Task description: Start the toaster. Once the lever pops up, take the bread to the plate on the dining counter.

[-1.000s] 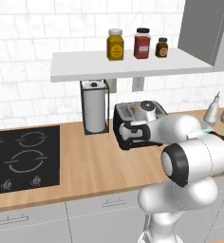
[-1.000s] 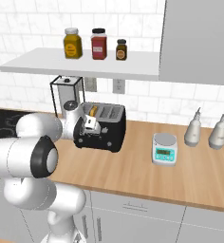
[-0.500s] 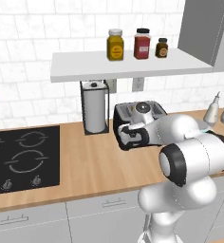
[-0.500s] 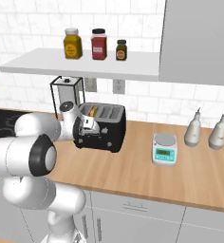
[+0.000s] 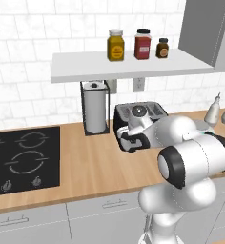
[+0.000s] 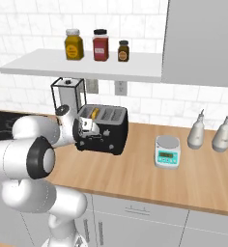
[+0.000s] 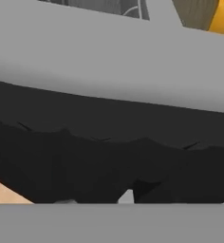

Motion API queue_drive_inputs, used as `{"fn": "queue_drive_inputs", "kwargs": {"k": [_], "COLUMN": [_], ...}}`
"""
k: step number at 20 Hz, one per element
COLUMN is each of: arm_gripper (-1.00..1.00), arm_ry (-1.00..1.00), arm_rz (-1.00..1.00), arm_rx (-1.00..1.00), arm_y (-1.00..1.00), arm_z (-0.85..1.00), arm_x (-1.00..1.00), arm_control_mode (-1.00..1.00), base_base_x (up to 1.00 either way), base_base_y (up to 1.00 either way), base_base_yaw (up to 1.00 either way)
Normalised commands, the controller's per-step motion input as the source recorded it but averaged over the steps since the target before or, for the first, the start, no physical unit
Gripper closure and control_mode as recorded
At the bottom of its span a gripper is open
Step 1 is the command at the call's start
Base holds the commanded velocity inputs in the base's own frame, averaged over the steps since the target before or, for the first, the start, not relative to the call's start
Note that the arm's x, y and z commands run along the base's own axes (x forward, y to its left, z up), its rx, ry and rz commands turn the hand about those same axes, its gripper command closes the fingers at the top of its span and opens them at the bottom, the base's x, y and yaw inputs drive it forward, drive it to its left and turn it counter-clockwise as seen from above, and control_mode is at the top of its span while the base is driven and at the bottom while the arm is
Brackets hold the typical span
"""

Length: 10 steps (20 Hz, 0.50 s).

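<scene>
Though the hand [image 6: 88,129] presses the toaster [image 6: 108,132], its lever stays hidden.

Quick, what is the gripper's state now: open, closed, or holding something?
Gripper: closed, pressed against the front of the black toaster; it holds nothing that can be seen.

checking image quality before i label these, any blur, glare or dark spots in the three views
Left base view: even, flat lighting, no glare; the toaster is partly covered by the arm. Right base view: equally sharp, soft shadow under the shelf, bread visible in a slot. Hand view: pressed so close to the toaster that it reads as a dark, featureless mass; the claw cannot be made out.
</scene>
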Motion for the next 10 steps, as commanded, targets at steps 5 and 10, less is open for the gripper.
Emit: {"fn": "queue_drive_inputs", "kwargs": {"k": [5, 10], "arm_gripper": [1.00, 1.00], "arm_ry": [0.01, 0.07], "arm_rz": [0.00, 0.00], "arm_rx": [-0.01, -0.04], "arm_y": [0.34, 0.09], "arm_z": [-0.08, -0.94], "arm_x": [0.00, -0.10], "arm_control_mode": [-1.00, -1.00], "base_base_x": [0.00, 0.00], "base_base_y": [0.00, 0.00], "base_base_yaw": [0.00, 0.00]}}
